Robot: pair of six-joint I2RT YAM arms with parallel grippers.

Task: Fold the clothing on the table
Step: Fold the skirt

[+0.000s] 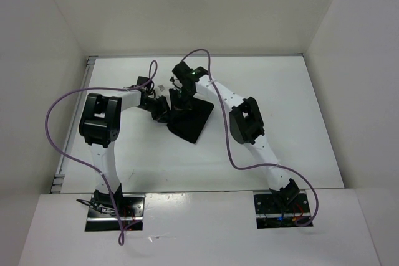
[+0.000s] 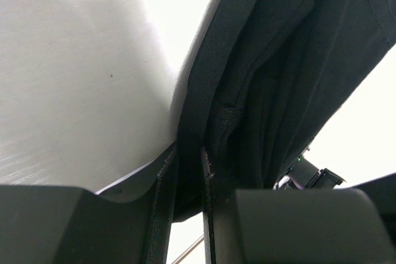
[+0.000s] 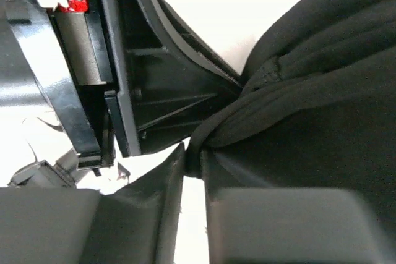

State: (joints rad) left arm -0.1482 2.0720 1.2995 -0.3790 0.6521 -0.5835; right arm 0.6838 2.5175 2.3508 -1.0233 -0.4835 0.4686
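The black clothing point(image 1: 194, 123) lies as a small, folded-over shape near the middle of the white table point(image 1: 287, 104). Both arms meet at its far left corner. My left gripper point(image 1: 163, 109) comes in from the left, and in its wrist view the left gripper point(image 2: 189, 168) is shut on a thick edge of the clothing point(image 2: 278, 60), which rises away from the fingers. My right gripper point(image 1: 179, 103) reaches in from the right. In its wrist view the right gripper point(image 3: 193, 157) has a rolled fold of the clothing point(image 3: 322, 91) pinched between the fingertips.
White walls enclose the table on the left, back and right. A metal edge strip point(image 1: 73, 129) runs down the table's left side. Purple cables point(image 1: 227, 135) loop off both arms. The left gripper's black body point(image 3: 154, 85) sits close beside the right fingers.
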